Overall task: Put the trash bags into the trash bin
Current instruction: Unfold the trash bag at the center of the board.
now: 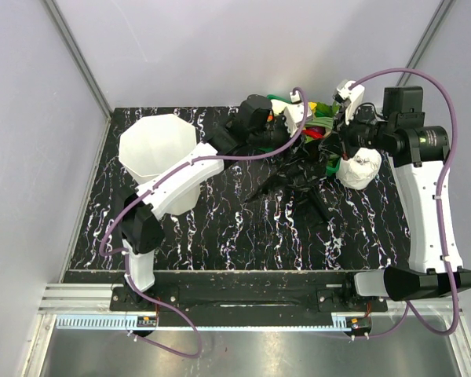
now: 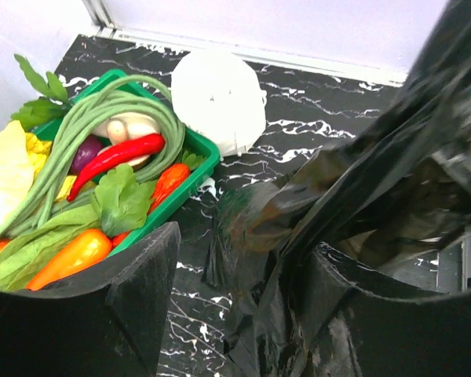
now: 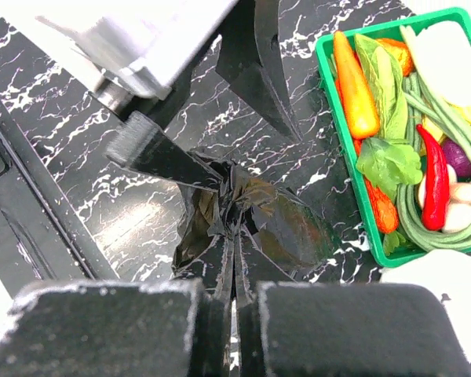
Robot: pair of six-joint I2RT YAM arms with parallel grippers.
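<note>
The white faceted trash bin (image 1: 145, 166) stands at the table's left. A crinkled black trash bag (image 1: 294, 179) hangs over the middle right of the table. My right gripper (image 3: 235, 243) is shut on a gathered pinch of that trash bag (image 3: 282, 224). My left gripper (image 2: 247, 243) hangs at the same bag (image 2: 361, 181) with its jaws apart. Film lies between them against the right finger (image 2: 353, 306), and the left finger (image 2: 133, 290) is clear of it. Seen from above, the left gripper (image 1: 306, 135) sits just left of the right gripper (image 1: 341, 149).
A green tray (image 2: 196, 169) of vegetables sits at the back, right beside the bag, its rim (image 3: 341, 165) close to both grippers. A white crumpled lump (image 1: 359, 169) rests by the right gripper. The left arm reaches across past the bin.
</note>
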